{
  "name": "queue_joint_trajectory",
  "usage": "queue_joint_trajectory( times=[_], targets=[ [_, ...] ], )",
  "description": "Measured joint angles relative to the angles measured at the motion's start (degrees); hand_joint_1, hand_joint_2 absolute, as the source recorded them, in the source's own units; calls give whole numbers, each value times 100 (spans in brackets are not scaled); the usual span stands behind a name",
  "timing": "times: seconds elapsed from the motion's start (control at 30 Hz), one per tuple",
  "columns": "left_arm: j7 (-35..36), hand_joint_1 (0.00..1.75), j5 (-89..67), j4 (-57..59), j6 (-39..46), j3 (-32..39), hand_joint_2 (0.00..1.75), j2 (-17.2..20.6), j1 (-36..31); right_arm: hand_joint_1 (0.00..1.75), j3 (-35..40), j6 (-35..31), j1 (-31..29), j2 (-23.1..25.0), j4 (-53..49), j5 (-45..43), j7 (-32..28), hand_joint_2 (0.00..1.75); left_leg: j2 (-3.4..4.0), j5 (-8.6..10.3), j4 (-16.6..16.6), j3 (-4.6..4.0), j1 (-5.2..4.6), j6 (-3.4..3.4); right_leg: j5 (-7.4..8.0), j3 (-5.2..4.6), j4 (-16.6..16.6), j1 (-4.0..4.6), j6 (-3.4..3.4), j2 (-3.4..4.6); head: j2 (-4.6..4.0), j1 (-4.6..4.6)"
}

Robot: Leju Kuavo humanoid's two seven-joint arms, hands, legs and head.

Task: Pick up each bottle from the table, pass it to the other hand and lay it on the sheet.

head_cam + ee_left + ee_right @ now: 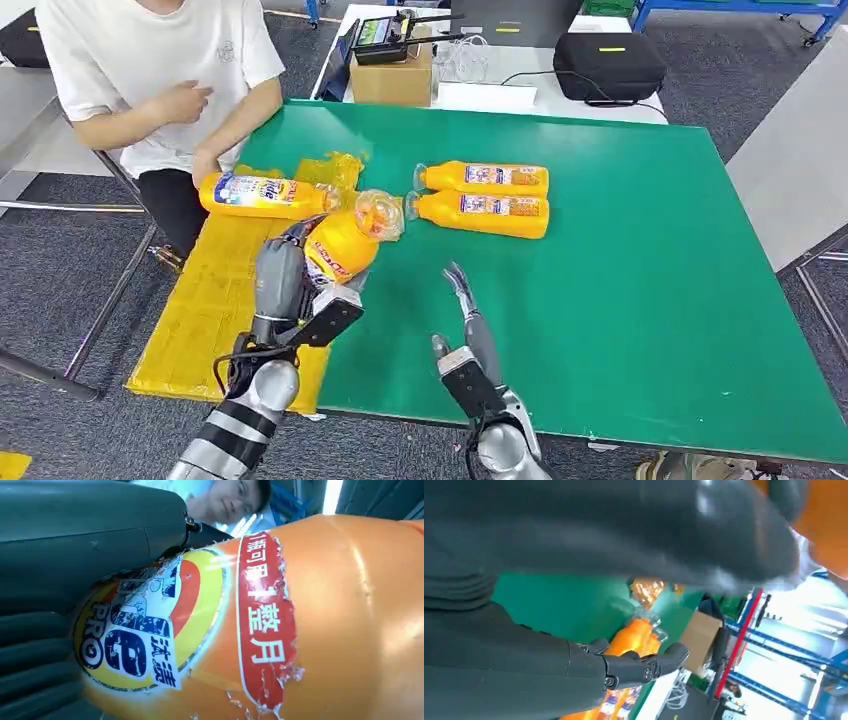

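My left hand (285,275) grips an orange bottle (345,240) by its body, its clear cap end pointing toward the table's middle; up close its torn label (145,635) sits against the grey hand (45,605). My right hand (465,305) is open over the green table (620,290), holding nothing, fingers (644,665) stretched out. Two more orange bottles (485,178) (480,213) lie side by side on the table. Another orange bottle (262,194) lies at the far end of the yellow sheet (210,300), with a person's hand on it.
A person in a white shirt (160,70) sits beyond the sheet at the left. A cardboard box (395,80), a black case (608,65) and cables stand on a white table behind. The table's near edge runs beneath my forearms.
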Motion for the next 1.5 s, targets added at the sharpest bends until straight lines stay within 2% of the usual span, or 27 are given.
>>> queue_joint_trajectory(
  times=[0.27, 0.4, 0.6, 0.63, 0.67, 0.7, 0.83, 1.07, 1.5],
  targets=[
    [974, 175, -1862, 1019, 306, 337, 175, 302, -443, 0, -59, 157, 116, 20, 0, 11, -2, 0, 1, 0, 0, 0, 2, 0, 0, -1, 3, 2, 0, 0, 0, -2],
    [1089, 175, -2366, 1305, 306, 407, 175, 446, -455, 0, -70, 160, 173, 20, 2, 11, -2, 0, 0, 1, 0, -3, 2, 0, 0, -1, 3, 2, 0, 0, 2, 0],
    [1292, 150, -2832, 1478, 134, 411, 175, 570, -442, 0, -99, 181, 206, 20, 2, -50, -2, 0, 0, 0, 0, -5, 1, 0, 0, -1, 0, 0, 0, 0, 0, 0],
    [1365, 131, -2996, 1478, 54, 400, 175, 603, -410, 0, -114, 188, 215, 20, 0, -72, -2, 0, 1, 0, 0, -5, 1, 0, 0, -2, 0, 0, 0, 0, 0, 0],
    [1459, 9, -3171, 1478, -33, 387, 175, 636, -368, 0, -138, 190, 234, 20, 0, -85, -2, 0, 0, 0, 0, -4, 1, 0, 0, -2, 0, 1, 0, 0, 0, 0],
    [1571, 2, -3350, 1482, -157, 363, 175, 658, -327, 0, -162, 199, 250, 20, 0, -90, 0, 0, 0, 0, 0, -5, 1, 0, 0, -4, 0, 1, 0, 0, 0, 0],
    [1955, 0, -3658, 1644, -836, 145, 175, 791, -278, 0, -221, 273, 289, 28, -2, -54, 20, 0, 1, 0, 0, -5, 1, 0, 0, -7, 0, 2, 0, 0, 0, 0],
    [787, 0, -1961, 1839, -2766, 2, 175, 813, -464, 0, -407, 289, 377, 28, -46, -44, 101, 0, -15, 1, -1, 4, -2, 1, 0, 16, 0, -3, 0, -18, 0, -2],
    [682, 0, -1764, 1966, -2861, -251, 175, 911, -591, 0, -531, 295, 383, 26, -46, -44, 92, 0, -15, 8, -2, 33, -1, -1, 0, 42, 0, -2, 0, -18, 0, 0]
  ],
)
